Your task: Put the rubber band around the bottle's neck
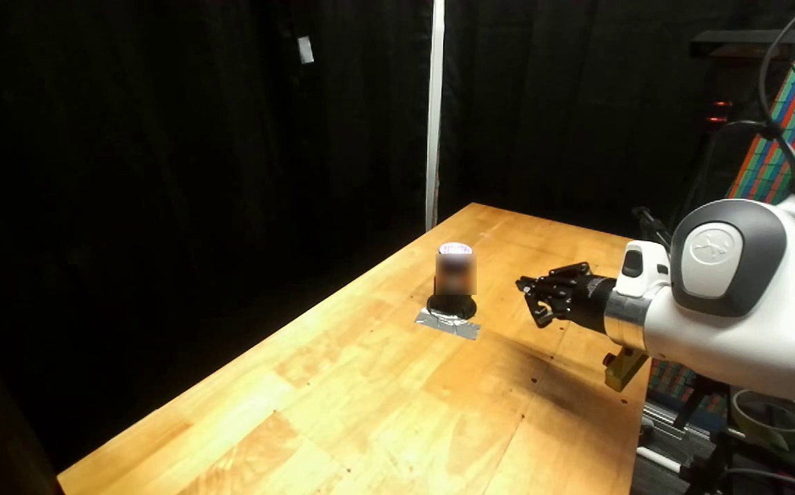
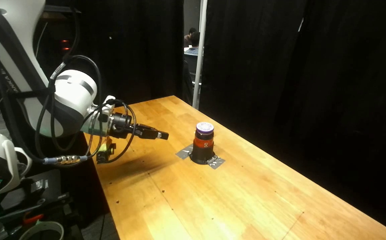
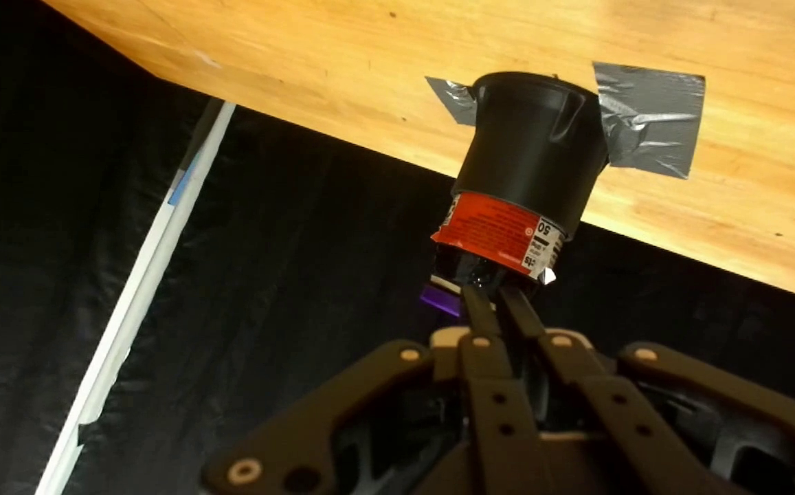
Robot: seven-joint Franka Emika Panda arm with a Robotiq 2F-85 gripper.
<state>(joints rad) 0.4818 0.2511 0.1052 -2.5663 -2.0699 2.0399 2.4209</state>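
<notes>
The bottle stands upright, with a red label, dark upper part and purple-rimmed white-topped lid; it shows in both exterior views [image 1: 455,275] [image 2: 204,142] and the wrist view [image 3: 483,230]. Its lower part sits in a black base [image 2: 202,156] taped to the table. My gripper [image 2: 166,136] points level toward it, apart from it, near the height of its upper part. In the wrist view the fingertips [image 3: 497,292] overlap the bottle's dark neck area, with a narrow gap between them. I see nothing clearly held. I cannot make out a rubber band.
Grey tape [image 2: 217,162] fixes the black base to the wooden table [image 2: 246,200]. The table's far edge runs behind the bottle, with black curtains [image 1: 198,137] and a white pole [image 1: 434,117] beyond. A cable loop [image 2: 134,133] hangs by the wrist.
</notes>
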